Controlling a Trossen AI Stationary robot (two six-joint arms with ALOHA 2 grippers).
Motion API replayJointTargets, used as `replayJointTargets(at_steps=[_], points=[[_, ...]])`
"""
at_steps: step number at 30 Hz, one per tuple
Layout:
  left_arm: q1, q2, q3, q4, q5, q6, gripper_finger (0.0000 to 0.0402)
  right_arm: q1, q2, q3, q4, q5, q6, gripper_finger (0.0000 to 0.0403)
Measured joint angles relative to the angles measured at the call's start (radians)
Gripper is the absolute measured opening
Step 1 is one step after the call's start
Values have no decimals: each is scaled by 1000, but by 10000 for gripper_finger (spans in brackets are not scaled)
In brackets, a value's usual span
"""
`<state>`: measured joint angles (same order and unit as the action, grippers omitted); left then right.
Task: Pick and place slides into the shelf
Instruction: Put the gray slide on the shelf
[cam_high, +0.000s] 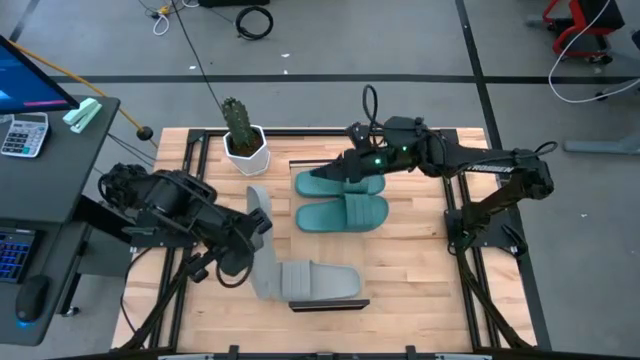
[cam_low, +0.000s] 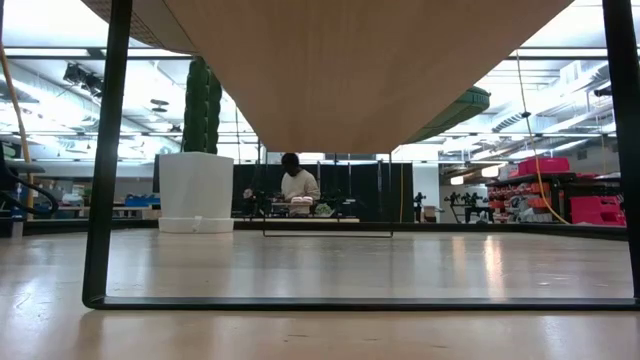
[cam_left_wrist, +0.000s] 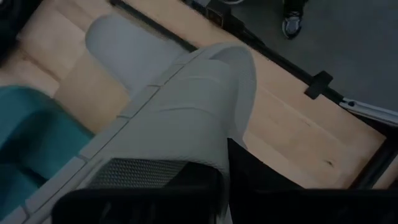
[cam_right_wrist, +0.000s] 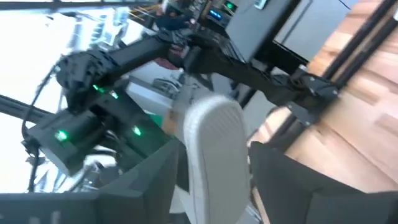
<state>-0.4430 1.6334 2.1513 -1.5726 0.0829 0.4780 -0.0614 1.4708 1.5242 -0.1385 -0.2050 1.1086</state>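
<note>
The left end effector (cam_high: 256, 228) is clamped on a grey slide (cam_high: 259, 205), holding it tilted up above the left part of the bench (cam_high: 420, 270); in the left wrist view the ribbed grey strap (cam_left_wrist: 186, 118) fills the space just past the dark fingers (cam_left_wrist: 249, 180). A second grey slide (cam_high: 305, 282) lies flat on the near part of the raised shelf, its near edge by a dark bar there. The right end effector (cam_high: 345, 170) is over the far teal slide (cam_high: 335, 184) on the far part of the shelf, its fingers half open. The other teal slide (cam_high: 343, 214) lies just nearer, beside the first. A cactus in a white pot (cam_high: 243, 138) stands at the far left. In the low view the pale shelf (cam_low: 360, 70) spans overhead, its black leg (cam_low: 105, 160) at the left.
</note>
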Motion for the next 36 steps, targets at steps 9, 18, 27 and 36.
replayJointTargets(at_steps=[9, 18, 27, 36], points=[[67, 98, 25, 2, 63, 87, 17, -9, 25, 2, 27, -43, 17, 224], [58, 159, 25, 2, 65, 142, 17, 13, 104, 3, 0, -134, 53, 215], [57, 160, 25, 1, 66, 147, 14, 27, 161, 2, 47, -187, 77, 215], [58, 160, 25, 13, 77, 161, 13, 25, 187, 19, 144, -181, 100, 215]])
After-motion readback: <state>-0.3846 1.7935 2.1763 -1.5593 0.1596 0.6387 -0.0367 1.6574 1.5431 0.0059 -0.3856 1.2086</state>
